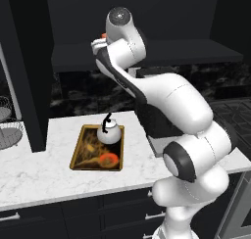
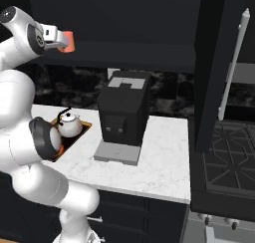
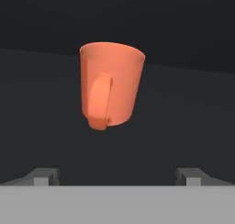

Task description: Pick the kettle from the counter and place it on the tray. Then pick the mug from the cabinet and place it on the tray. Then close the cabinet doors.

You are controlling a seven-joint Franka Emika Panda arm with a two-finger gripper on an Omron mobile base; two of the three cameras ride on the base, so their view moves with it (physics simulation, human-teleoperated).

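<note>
The salmon-orange mug point(image 3: 110, 87) stands upright on the dark shelf of the black cabinet point(image 1: 162, 52), its handle turned toward the hand camera. My gripper point(image 3: 117, 175) is raised level with the shelf and open, fingertips point(image 3: 43, 176) wide apart, just short of the mug point(image 2: 67, 42) with nothing between them. A sliver of the mug point(image 1: 103, 35) peeks out behind my arm. Down on the counter point(image 1: 44, 169), the white kettle point(image 1: 108, 131) sits upright at the far end of the tray point(image 1: 78, 155). The kettle point(image 2: 68, 123) also shows beside my elbow. Both cabinet doors point(image 2: 214, 77) point(image 1: 29, 71) hang open.
A large black boxy machine point(image 2: 122, 112) stands on the counter right of the tray. A stove point(image 2: 224, 152) lies at the far right under the open door's silver bar handle point(image 2: 234, 62). A wire rack point(image 1: 10, 130) sits at the left edge.
</note>
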